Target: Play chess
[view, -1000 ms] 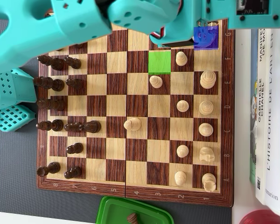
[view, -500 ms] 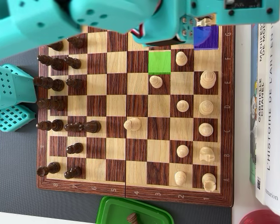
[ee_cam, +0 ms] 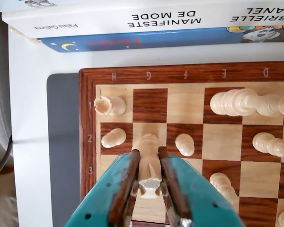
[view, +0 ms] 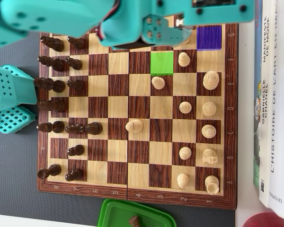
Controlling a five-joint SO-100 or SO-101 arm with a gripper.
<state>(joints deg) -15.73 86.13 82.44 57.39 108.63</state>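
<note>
In the wrist view a light rook [ee_cam: 109, 104] stands on the chessboard [ee_cam: 87, 142] corner at left; to its right the gripper [ee_cam: 149, 158] clamps a pale chess piece [ee_cam: 148, 163] above the board's edge rows, pawns [ee_cam: 184, 144] beside it

Pale knight [ee_cam: 148, 161] lifted above wooden chessboard [ee_cam: 180, 74], tilted, near row 3

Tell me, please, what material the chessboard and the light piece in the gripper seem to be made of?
The chessboard looks like varnished wood: grain streaks show in its squares and border. The light piece looks like pale turned wood, smooth and matte, though plastic cannot be excluded.
</note>
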